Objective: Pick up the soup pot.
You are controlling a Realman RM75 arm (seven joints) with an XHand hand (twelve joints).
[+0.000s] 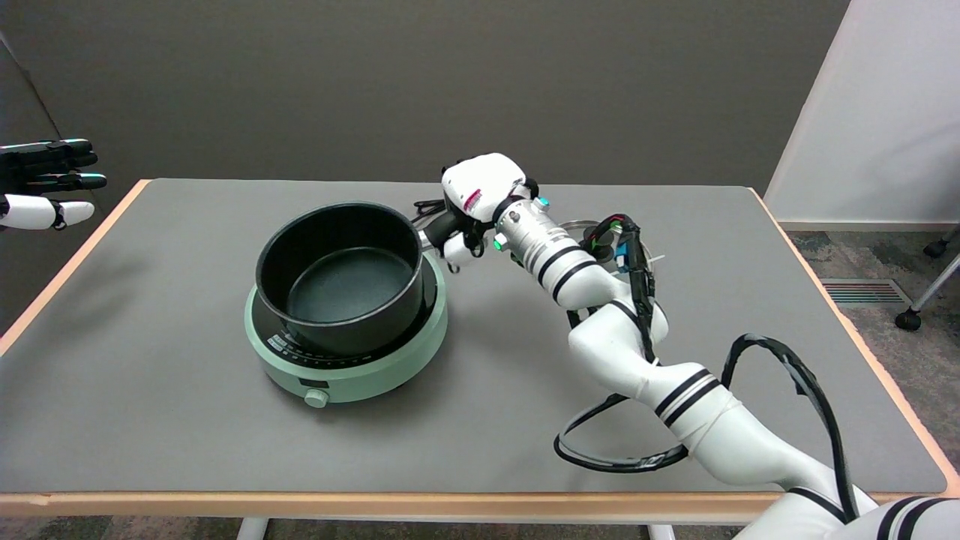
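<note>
Head view: black soup pot (341, 274) sits on round mint-green hot plate (352, 367) at centre-left of grey table (187, 442). Pot handle points right. Right hand (472, 202) wrapped around handle, fingers closed on it. White right arm reaches in from lower right. Glass lid (592, 229) lies behind arm, mostly hidden.

You have a grey table (187, 450) with a pale wooden edge | a round green hotplate (352, 367) sits on it left of centre | a glass lid (592, 225) lies flat behind the arm, mostly hidden
</note>
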